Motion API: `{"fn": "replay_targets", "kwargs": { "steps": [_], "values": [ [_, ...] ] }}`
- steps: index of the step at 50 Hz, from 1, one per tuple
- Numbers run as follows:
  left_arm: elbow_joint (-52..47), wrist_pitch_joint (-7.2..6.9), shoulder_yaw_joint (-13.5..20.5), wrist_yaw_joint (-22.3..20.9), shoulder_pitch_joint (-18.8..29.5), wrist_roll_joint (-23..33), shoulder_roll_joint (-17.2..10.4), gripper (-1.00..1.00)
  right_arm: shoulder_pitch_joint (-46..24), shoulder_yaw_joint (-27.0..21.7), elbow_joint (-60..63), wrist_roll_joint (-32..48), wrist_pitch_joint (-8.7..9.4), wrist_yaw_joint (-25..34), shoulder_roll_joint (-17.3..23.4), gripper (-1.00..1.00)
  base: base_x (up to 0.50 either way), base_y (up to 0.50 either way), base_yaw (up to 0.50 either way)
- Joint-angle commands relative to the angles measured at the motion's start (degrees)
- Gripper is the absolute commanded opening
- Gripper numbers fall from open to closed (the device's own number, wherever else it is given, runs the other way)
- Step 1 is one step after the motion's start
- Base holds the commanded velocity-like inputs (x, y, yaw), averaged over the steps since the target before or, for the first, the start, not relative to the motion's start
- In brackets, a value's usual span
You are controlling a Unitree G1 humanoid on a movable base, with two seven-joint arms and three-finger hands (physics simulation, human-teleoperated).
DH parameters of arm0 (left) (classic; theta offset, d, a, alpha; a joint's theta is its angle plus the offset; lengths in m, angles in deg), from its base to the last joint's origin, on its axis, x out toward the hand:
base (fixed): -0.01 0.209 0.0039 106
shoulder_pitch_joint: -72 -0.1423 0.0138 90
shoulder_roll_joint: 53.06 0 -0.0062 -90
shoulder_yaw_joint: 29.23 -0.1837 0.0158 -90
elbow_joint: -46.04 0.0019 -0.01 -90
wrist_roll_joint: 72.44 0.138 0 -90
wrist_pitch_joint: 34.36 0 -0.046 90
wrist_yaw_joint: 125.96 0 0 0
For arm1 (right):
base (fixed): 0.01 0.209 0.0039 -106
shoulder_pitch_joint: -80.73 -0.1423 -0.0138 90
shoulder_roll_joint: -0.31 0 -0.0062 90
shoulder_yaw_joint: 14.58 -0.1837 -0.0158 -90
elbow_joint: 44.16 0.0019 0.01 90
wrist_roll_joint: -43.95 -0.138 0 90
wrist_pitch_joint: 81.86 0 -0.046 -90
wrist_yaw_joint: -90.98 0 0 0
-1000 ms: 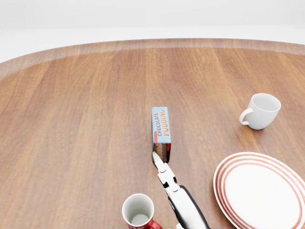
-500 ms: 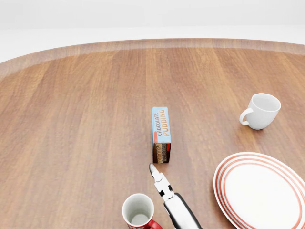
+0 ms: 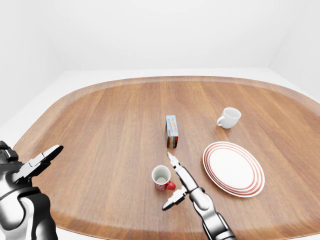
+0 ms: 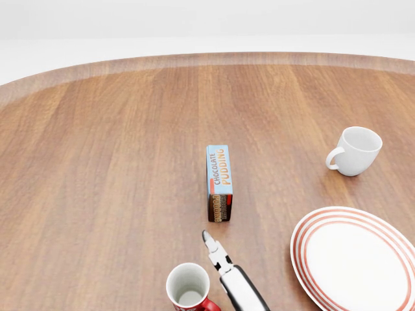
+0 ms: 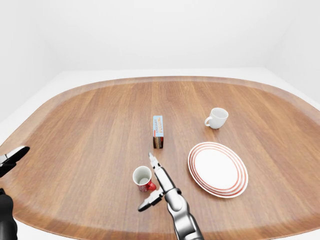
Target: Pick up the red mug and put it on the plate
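The red mug (image 3: 161, 177) stands upright on the wooden table, white inside, with its handle pointing to the right. My right hand (image 3: 171, 183) is open just right of the mug. Its long fingers (image 3: 179, 170) point up the view and its thumb (image 3: 172, 201) is spread below the mug's handle. It does not hold the mug. The white plate with red rings (image 3: 210, 149) lies to the right of the hand and is bare. My left hand (image 3: 38, 163) is open at the lower left of the left-eye view, over the left part of the table.
A blue chocolate pudding box (image 4: 219, 181) stands on its side above the mug and my right hand. A white cup (image 4: 355, 150) stands above the plate on the right. The table's rounded rim (image 3: 85, 90) curves round the top and left.
In the head view my right hand has drawn back from the pudding box toward the bottom of the view, beside the mug. The mug, box, cup and plate have not moved.
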Motion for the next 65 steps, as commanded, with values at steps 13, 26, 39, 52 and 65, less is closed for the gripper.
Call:
{"fn": "replay_targets", "kwargs": {
  "steps": [13, 26, 39, 52, 65],
  "values": [
    [0.59, 0.32, -0.42, -0.08, 0.17, 0.20, -0.11, 1.00, -12.09, -5.11, -21.14, -0.35, -0.39, -0.11, -2.24, 1.00, 0.00, 0.00, 0.00],
    [0.15, 0.13, -0.55, -0.03, 0.03, 0.26, 0.05, 1.00, -14.42, -5.65, -27.61, 0.74, -0.39, -1.14, -2.64, 1.00, 0.00, 0.00, 0.00],
    [0.59, 0.52, -0.47, -0.28, 0.05, 0.28, 0.10, 1.00, -13.63, -5.42, -27.21, 1.54, -0.39, -1.12, -2.80, 1.00, 0.00, 0.00, 0.00],
    [0.75, 0.63, -0.56, -0.31, 0.10, 0.37, 0.11, 1.00, -14.22, -5.84, -28.60, 1.18, -0.39, -1.65, -2.76, -1.00, 0.00, 0.00, 0.00],
    [0.42, 0.50, -0.69, -0.24, 0.00, 0.44, 0.20, 1.00, -14.84, -7.05, -20.66, -0.75, -0.39, 0.03, -2.14, -1.00, 0.00, 0.00, 0.00]
  ]
}}
